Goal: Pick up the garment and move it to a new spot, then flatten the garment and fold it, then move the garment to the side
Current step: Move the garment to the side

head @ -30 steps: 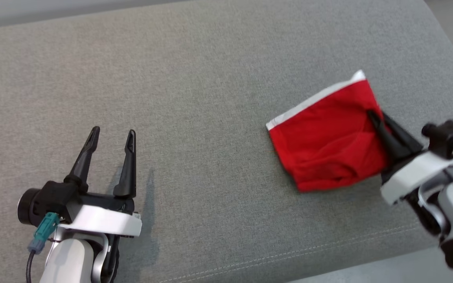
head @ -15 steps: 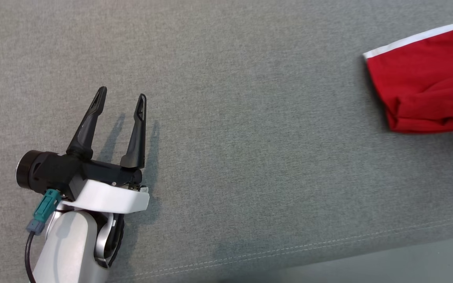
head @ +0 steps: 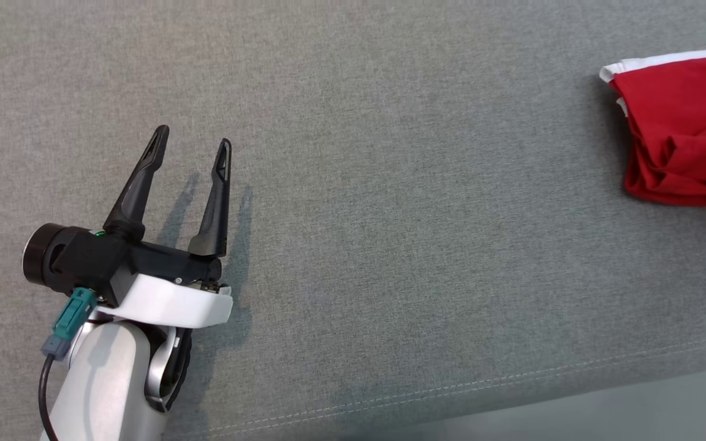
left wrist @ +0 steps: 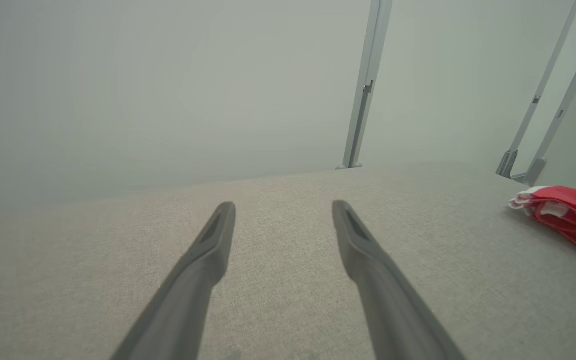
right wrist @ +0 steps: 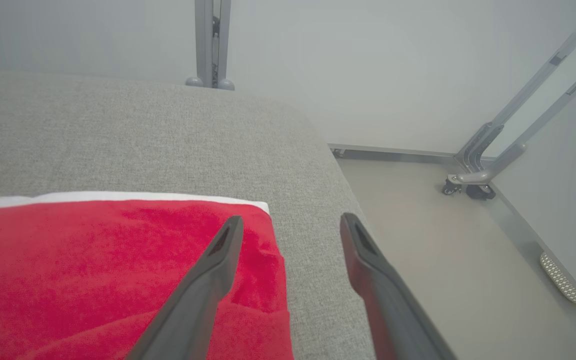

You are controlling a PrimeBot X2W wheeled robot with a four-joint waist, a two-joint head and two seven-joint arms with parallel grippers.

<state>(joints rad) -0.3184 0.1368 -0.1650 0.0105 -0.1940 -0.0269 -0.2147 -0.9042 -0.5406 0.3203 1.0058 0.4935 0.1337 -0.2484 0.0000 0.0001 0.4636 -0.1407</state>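
The garment is red with a white band and lies folded on the grey cushion at the head view's right edge. It also shows as a low red heap at the right of the left wrist view. My left gripper stands open over bare cushion at the lower left, far from the cloth, with nothing between its fingers. In the right wrist view my right gripper is open above the garment's right edge, one finger over the red cloth, the other over grey fabric.
The grey cushion has a stitched front edge with floor below. In the right wrist view the cushion's rounded end drops to the floor, where metal frame legs stand by a pale wall.
The head camera has shifted, putting the garment at the right edge and the right gripper out of that view. The garment now looks more bunched. The left gripper has stayed open.
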